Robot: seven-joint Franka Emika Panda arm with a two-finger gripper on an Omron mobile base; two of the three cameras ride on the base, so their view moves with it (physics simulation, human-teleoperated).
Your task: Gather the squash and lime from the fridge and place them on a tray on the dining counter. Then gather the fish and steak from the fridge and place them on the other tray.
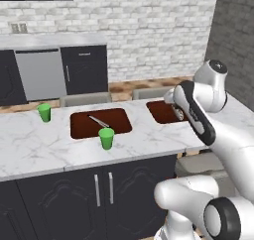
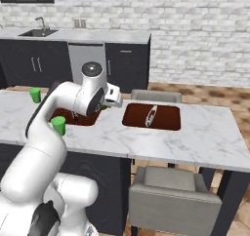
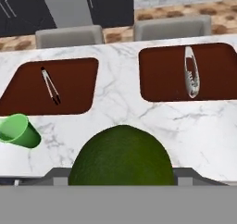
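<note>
While the white arm is reaching out over the marble worktop (image 1: 30, 150), its gripper (image 3: 121, 183) is holding a rounded dark green fruit, the lime (image 3: 121, 156), between jaws set fairly wide around it; in the hand view the fruit is bulging up at the bottom, hanging above the worktop's near edge. Two dark red trays are lying side by side on the worktop toward its far edge. On the left tray (image 1: 82, 127) a thin silvery utensil (image 1: 98, 121) is lying at a slant. On the right tray (image 2: 168, 118) a slim silvery utensil (image 2: 151, 114) is lying front to back. One green cup (image 1: 106, 138) is standing just in front of the left tray, another green cup (image 1: 44, 112) is standing nearer the worktop's far left.
</note>
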